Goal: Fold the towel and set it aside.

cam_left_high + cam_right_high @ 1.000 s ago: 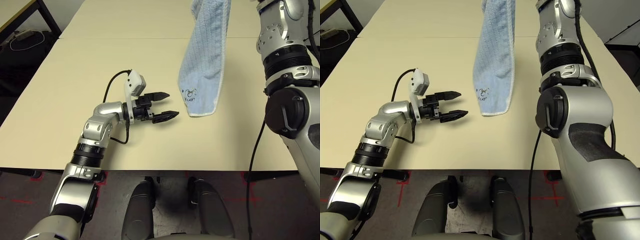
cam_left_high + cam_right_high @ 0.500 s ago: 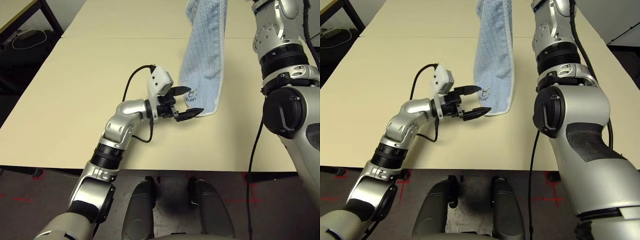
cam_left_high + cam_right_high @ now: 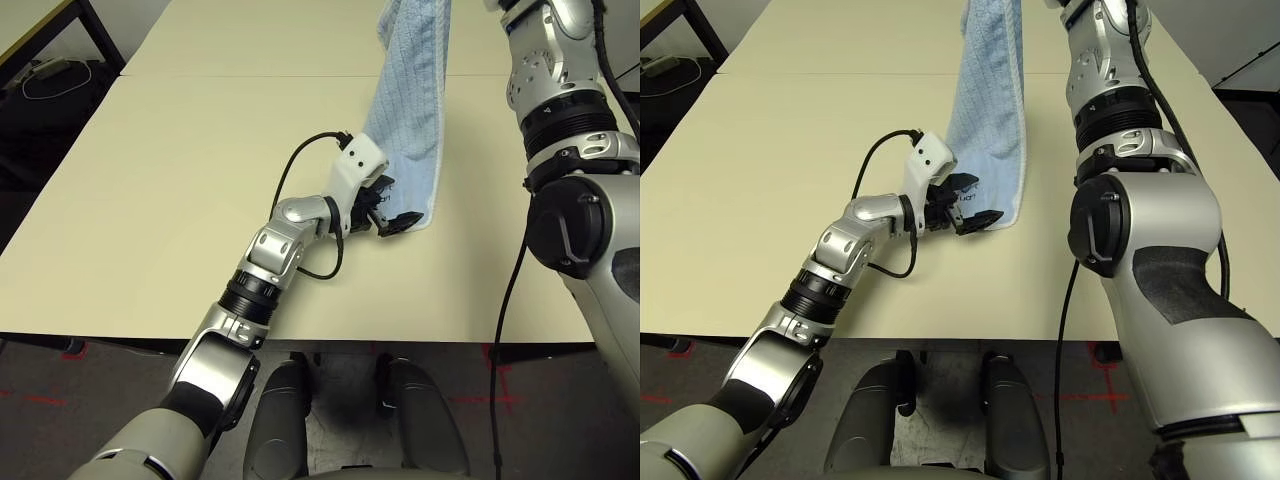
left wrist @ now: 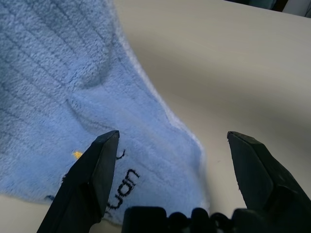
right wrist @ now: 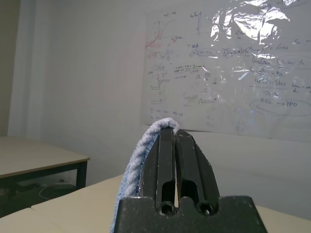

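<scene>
The light-blue towel [image 3: 412, 100] hangs straight down from above, and its lower edge reaches the beige table [image 3: 150, 200]. My right gripper [image 5: 174, 133] is raised high and shut on the towel's top edge [image 5: 136, 160]. My left gripper [image 3: 392, 205] is open at the towel's lower corner, beside the dark embroidered mark. In the left wrist view that corner [image 4: 160, 160] lies between the two spread fingers [image 4: 92, 179], which do not press on it.
The table has a seam [image 3: 250, 76] across its far part and a front edge [image 3: 100, 338] close to me. A dark desk frame with a cable [image 3: 50, 75] stands off the table at the far left. My right forearm [image 3: 565, 110] rises at the right.
My left arm has reached right and forward, bringing its open gripper from the bare table to the towel's lower corner. The towel stays hanging from the right gripper.
</scene>
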